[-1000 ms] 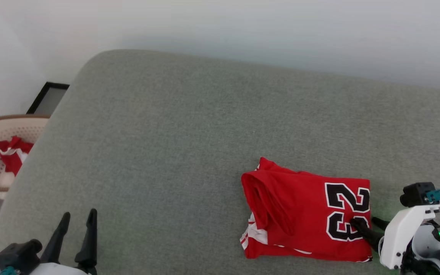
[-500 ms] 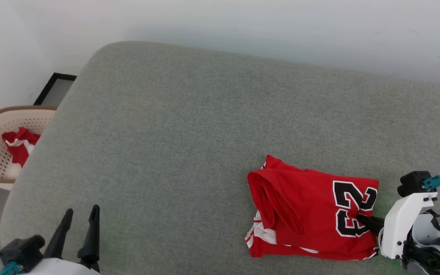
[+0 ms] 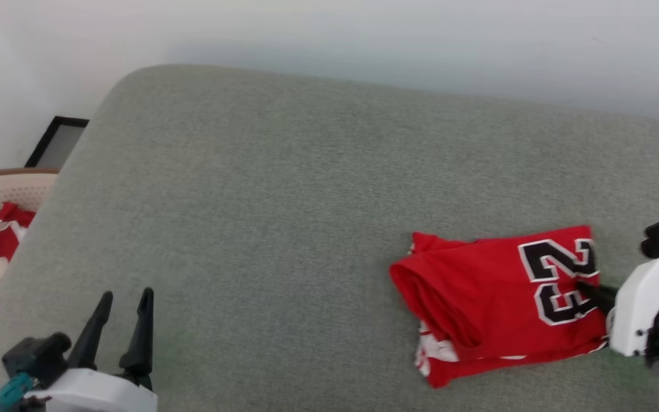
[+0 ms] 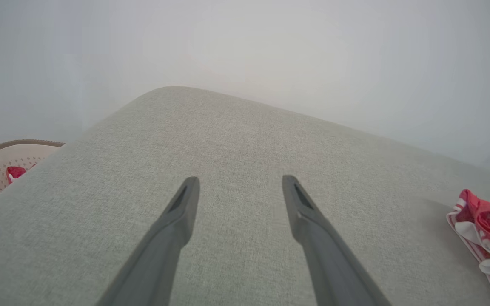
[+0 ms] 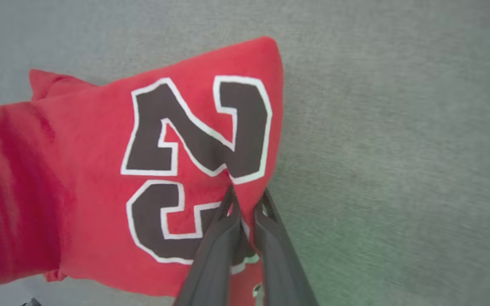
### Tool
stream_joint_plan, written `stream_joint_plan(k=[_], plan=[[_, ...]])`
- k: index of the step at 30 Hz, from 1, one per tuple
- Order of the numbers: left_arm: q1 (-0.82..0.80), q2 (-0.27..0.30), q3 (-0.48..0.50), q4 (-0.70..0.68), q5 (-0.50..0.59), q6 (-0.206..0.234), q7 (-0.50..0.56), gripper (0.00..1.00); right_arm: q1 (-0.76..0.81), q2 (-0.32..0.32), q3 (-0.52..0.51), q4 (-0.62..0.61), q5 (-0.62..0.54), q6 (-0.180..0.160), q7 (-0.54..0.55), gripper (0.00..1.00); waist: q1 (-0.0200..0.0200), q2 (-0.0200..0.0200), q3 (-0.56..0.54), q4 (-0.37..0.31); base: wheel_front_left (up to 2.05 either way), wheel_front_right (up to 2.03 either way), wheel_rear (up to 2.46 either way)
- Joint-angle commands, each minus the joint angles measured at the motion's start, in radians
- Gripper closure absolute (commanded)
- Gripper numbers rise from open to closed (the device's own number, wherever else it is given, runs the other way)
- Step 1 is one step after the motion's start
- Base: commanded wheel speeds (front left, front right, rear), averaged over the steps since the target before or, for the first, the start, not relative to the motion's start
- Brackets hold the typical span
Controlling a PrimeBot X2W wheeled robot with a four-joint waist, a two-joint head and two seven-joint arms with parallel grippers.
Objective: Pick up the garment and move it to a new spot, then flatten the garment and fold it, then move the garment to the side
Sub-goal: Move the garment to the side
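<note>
Jersey [image 3: 478,286] folded, lower right of frame; right end effector [image 5: 247,191] pinches its edge, left end effector [image 3: 126,293] spread, idle. Move-aside step, I'd say: slide it without opening the fold.

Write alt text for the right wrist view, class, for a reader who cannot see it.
The right gripper is shut on the edge of the folded red garment, beside its black, white-edged number 23. A grey fabric surface lies around it.
</note>
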Motion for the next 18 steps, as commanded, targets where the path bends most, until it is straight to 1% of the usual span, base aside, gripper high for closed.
stream_joint_plan(k=[1,9,14,18], plan=[[-0.017,0.003,-0.005,-0.003,0.01,-0.008,-0.003,0.0,-0.011,-0.012,-0.013,-0.005,-0.012,-0.002,0.0,1.0,0.0,0.0,0.006,-0.018,0.0,0.0,0.0],[-0.092,0.011,-0.053,-0.003,0.021,-0.006,-0.004,0.0,-0.069,-0.08,-0.062,-0.03,-0.068,-0.002,0.002,1.0,0.0,0.0,0.046,-0.106,0.0,0.0,0.0],[-0.15,0.024,-0.089,-0.006,0.024,-0.006,-0.003,0.0,-0.128,-0.116,-0.057,-0.016,-0.103,-0.002,-0.013,1.0,0.0,0.0,0.083,-0.182,0.0,0.0,0.0],[-0.205,0.043,-0.119,-0.003,0.02,-0.006,-0.002,0.0,-0.187,-0.126,-0.037,0.009,-0.115,-0.002,-0.036,1.0,0.0,0.0,0.117,-0.249,0.0,0.0,0.0]])
